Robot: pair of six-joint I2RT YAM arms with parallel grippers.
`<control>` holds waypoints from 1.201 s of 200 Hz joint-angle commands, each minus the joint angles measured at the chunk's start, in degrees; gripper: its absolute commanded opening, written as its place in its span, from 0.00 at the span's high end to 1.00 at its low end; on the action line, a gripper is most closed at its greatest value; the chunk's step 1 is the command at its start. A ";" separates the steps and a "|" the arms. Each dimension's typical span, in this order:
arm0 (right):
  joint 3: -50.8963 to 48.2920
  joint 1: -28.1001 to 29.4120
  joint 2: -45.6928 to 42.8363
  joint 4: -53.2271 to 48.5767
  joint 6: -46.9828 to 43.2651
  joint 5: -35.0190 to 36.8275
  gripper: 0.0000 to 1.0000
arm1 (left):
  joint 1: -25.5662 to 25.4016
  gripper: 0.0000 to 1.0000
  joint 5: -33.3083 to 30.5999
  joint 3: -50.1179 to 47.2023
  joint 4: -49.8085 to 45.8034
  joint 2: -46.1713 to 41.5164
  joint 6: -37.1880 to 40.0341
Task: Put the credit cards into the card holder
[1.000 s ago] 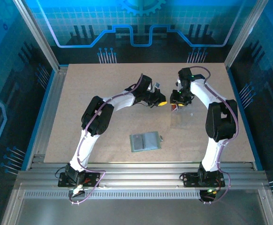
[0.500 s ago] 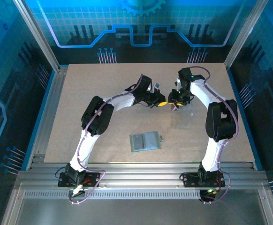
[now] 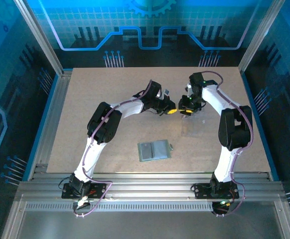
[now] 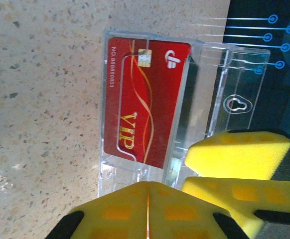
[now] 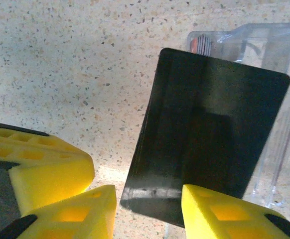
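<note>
Spanning the cell, speckled beige table (image 3: 110,84)

The red card (image 4: 145,99) reads "VIP" in gold letters, with "NO.88888803" in small print along its edge.

red card (image 4: 145,99) with gold vip swirl, black card (image 5: 210,134), grey-green holder (image 3: 154,150), yellow fingertips (image 5: 60,174)

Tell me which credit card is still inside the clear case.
The red VIP-printed card; it lies within the clear plastic case, whereas the plain black card has come out, by the right pincer.
</note>
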 commanded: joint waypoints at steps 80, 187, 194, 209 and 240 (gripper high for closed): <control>-0.22 -1.67 -0.35 -1.17 1.30 3.76 0.56 | 0.55 0.91 2.32 2.04 -0.75 2.53 -1.02; 3.42 0.17 1.06 -4.03 0.31 9.17 0.60 | 2.08 0.90 2.30 -4.34 1.00 -2.14 0.04; 3.63 0.37 1.64 -4.10 0.30 9.82 0.60 | 2.30 0.90 2.23 -5.27 1.22 -2.75 0.16; 4.20 0.56 2.81 -4.05 0.20 9.96 0.60 | 2.55 0.90 2.32 -6.99 1.54 -3.58 0.57; 5.80 1.97 5.33 -4.16 -0.12 10.42 0.61 | 2.92 0.90 2.30 -10.31 3.31 -4.50 0.18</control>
